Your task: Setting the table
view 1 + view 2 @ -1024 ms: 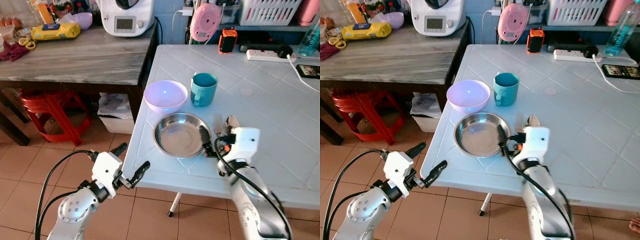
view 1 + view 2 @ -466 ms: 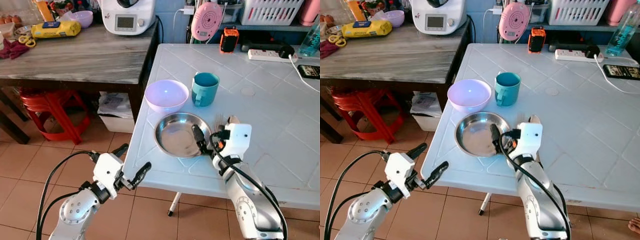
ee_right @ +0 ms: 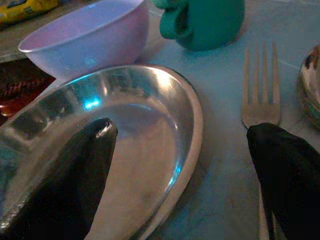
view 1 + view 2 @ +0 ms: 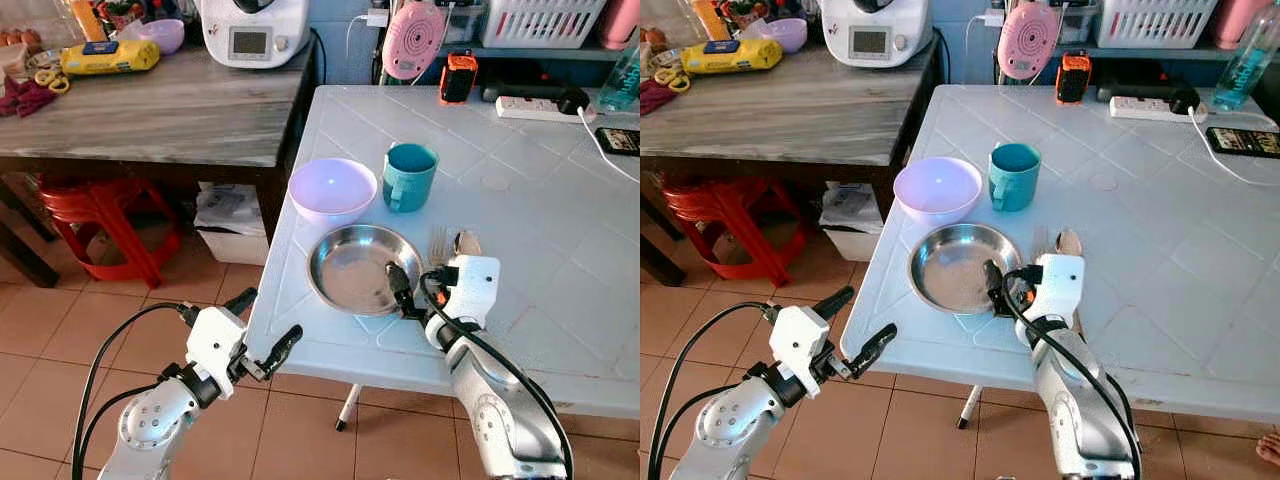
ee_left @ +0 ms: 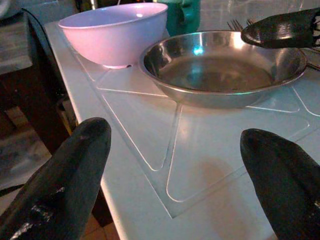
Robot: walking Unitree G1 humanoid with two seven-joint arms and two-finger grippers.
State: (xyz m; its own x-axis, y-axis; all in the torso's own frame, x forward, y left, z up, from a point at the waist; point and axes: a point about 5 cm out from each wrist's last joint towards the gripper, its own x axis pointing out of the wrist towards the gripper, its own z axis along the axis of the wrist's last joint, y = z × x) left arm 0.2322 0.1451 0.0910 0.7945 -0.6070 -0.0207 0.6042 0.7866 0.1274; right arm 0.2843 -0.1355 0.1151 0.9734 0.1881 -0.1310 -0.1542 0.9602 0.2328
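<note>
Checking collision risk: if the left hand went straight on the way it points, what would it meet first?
Likely the steel plate; the left hand, open, sits just over the white table's near edge, though depth is uncertain.

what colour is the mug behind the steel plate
Teal; the mug shows best in the left eye view.

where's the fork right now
The fork lies on the white table, right of the steel plate, beside the spoon, at the right end effector.

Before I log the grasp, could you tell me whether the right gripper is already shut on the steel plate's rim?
No: the right gripper is open, one finger over the steel plate, the other over the fork.
</note>
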